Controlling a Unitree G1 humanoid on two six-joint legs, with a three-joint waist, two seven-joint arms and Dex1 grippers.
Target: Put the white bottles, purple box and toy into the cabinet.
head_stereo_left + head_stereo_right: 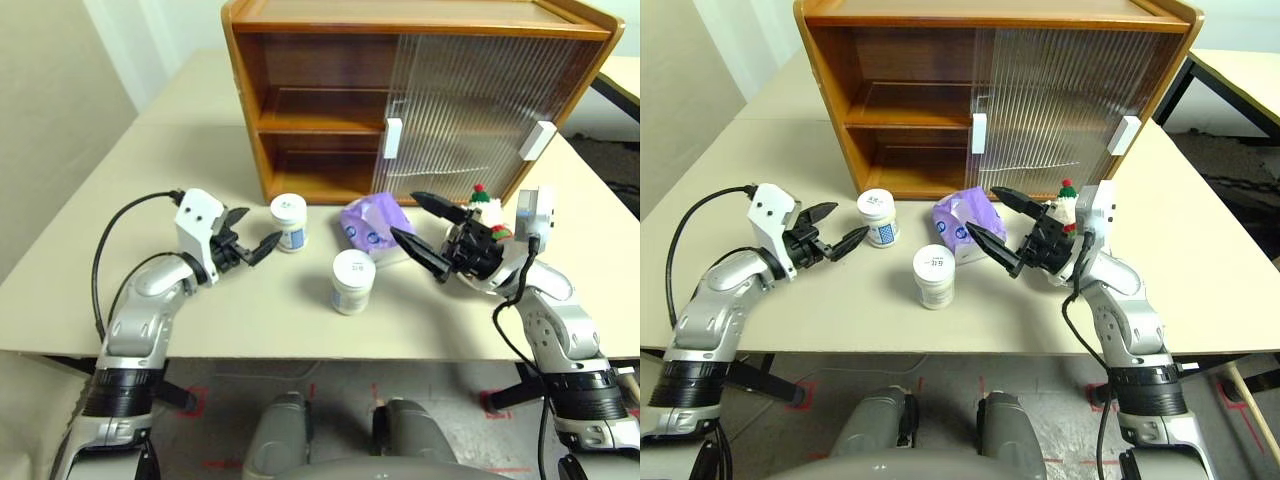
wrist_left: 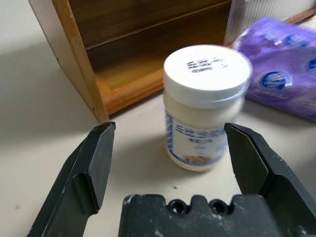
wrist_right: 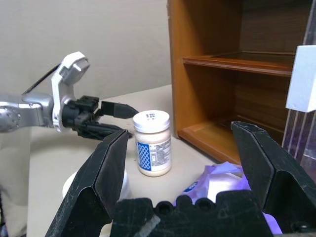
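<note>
Nearest the camera, one white jar stands untouched. Left gripper, jaws wide, faces the far jar; right gripper gapes empty beside the purple box. An off-centre closure risks tipping that jar.

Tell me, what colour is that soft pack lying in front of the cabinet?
Lavender purple with round blue-and-white marks; the pack shows best in the left wrist view.

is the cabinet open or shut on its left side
Open. Both ribbed sliding doors sit over the right half of the cabinet, leaving its two left shelves exposed and bare.
</note>
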